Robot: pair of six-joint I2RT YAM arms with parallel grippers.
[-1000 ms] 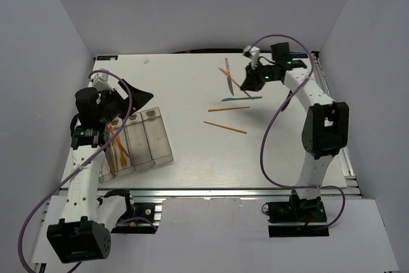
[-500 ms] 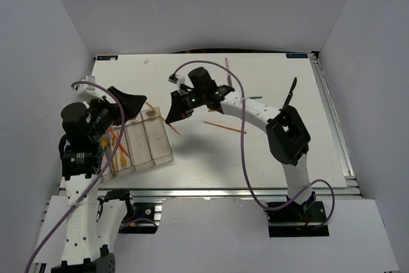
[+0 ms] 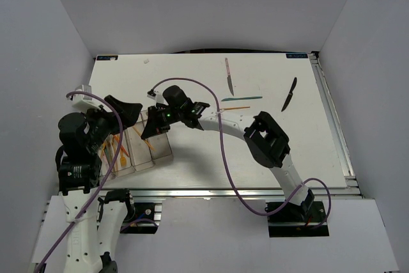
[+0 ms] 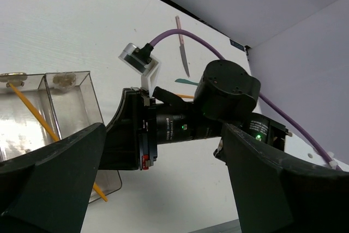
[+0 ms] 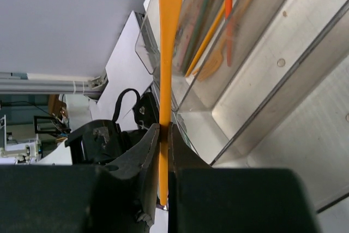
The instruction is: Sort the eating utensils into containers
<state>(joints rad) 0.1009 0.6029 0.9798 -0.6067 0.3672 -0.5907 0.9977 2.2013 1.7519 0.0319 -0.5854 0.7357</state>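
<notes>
Right wrist view settles the grip: the right pincer [image 5: 163,128] is closed on an orange plastic piece [image 5: 168,53], a flat strip pinched near its lower end that runs straight up the frame from the jaws. The containers [image 5: 240,107] fill the upper right of that frame, just to the right of the strip. Their clear walls slant from lower left to upper right, and orange and greenish utensils already lie in the troughs at the top. So the strip's long axis is skewed against the troughs, and its upper part crosses the corner of the nearest bin; whether it hangs over that bin or just beside it cannot be told from that frame. From the top external view the right arm reaches across to the left of the frame and its pincer sits above the upper end of the bin row, though the exact compartment below it is unclear. The drop probably calls for little or no shift toward the bins and a turn of the strip to match a trough. The left pincer [image 4: 163,129] stands wide open and empty, just beside the row, framing the right wrist between its fingers [image 4: 60,184]
</notes>
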